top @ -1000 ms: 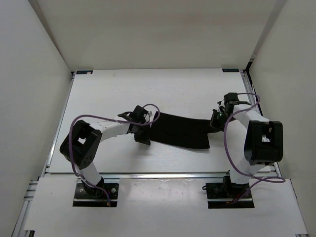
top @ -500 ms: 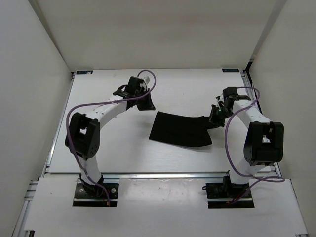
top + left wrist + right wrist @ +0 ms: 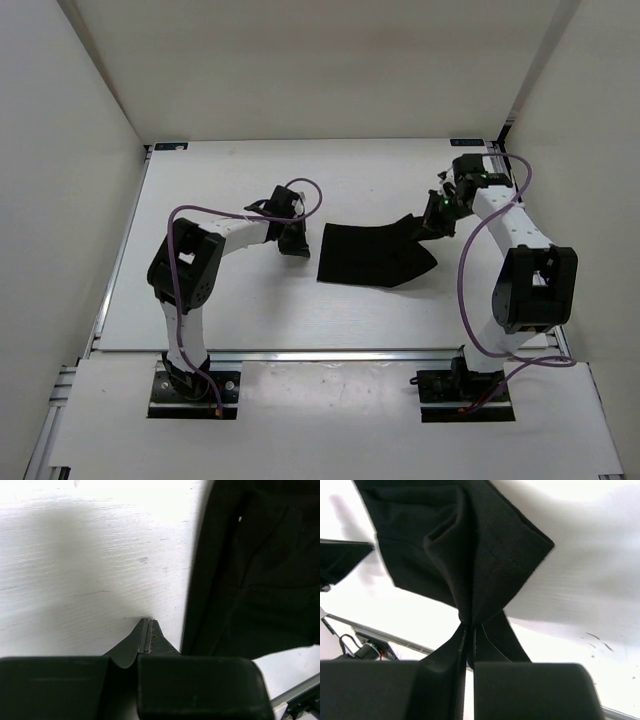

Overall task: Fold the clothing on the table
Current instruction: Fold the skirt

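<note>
The black clothing (image 3: 365, 256) lies on the white table (image 3: 230, 310), right of centre. Its right corner is lifted and bunched, with my right gripper (image 3: 433, 216) shut on it. In the right wrist view the clothing (image 3: 470, 540) hangs in folds from the right gripper (image 3: 469, 628), whose jaws pinch the fabric. My left gripper (image 3: 294, 238) sits just left of the clothing's left edge, apart from it. The left wrist view shows the left gripper (image 3: 146, 622) shut and empty over bare table (image 3: 75, 570), the clothing (image 3: 250, 570) beside it on the right.
White walls enclose the table on the left, the far side and the right. A silver rail (image 3: 300, 352) runs along the near edge by the arm bases. Purple cables loop over both arms.
My left gripper left the clothing's left end, swung to the far side, then came back beside that edge. My right gripper moved farther away, lifting the right corner; the clothing shifted slightly right.
</note>
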`<state>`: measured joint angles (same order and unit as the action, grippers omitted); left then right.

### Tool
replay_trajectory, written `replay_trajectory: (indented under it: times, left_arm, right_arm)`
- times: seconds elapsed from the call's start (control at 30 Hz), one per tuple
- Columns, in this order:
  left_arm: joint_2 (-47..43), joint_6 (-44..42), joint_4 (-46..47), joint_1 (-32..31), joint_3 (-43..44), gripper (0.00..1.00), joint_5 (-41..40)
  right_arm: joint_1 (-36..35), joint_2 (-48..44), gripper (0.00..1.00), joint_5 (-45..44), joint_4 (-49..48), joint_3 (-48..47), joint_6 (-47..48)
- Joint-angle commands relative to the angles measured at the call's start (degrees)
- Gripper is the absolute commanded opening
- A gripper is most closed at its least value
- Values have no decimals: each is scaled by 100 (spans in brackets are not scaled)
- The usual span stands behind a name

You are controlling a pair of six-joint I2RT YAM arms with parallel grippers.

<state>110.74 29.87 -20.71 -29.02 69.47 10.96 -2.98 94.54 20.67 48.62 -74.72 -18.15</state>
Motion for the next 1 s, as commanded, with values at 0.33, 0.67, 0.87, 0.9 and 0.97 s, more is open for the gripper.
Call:
replay_trajectory:
  times: [0.33, 0.67, 0.87, 0.9, 0.97]
  left_arm:
    - [-211, 704, 682, -394, -443, 0, 732]
    - [-465, 731, 753, -131, -769, 0, 732]
    - [-553, 749, 788, -26, -909, 0, 714]
    - [-562, 749, 796, -25, -909, 0, 688]
    - [-597, 740, 797, -8, -927, 0, 688]
  right_arm:
    - [-1397, 1470, 0, 552, 182, -1957, -645]
    - [-2101, 2569, 0, 992, 112, -2820, -865]
    - [-2276, 2920, 0, 1088, -98, -3013, -997]
    - [-2277, 2973, 1, 1106, -125, -3040, -971]
    - [-2312, 3044, 0, 1176, -195, -3066, -1015]
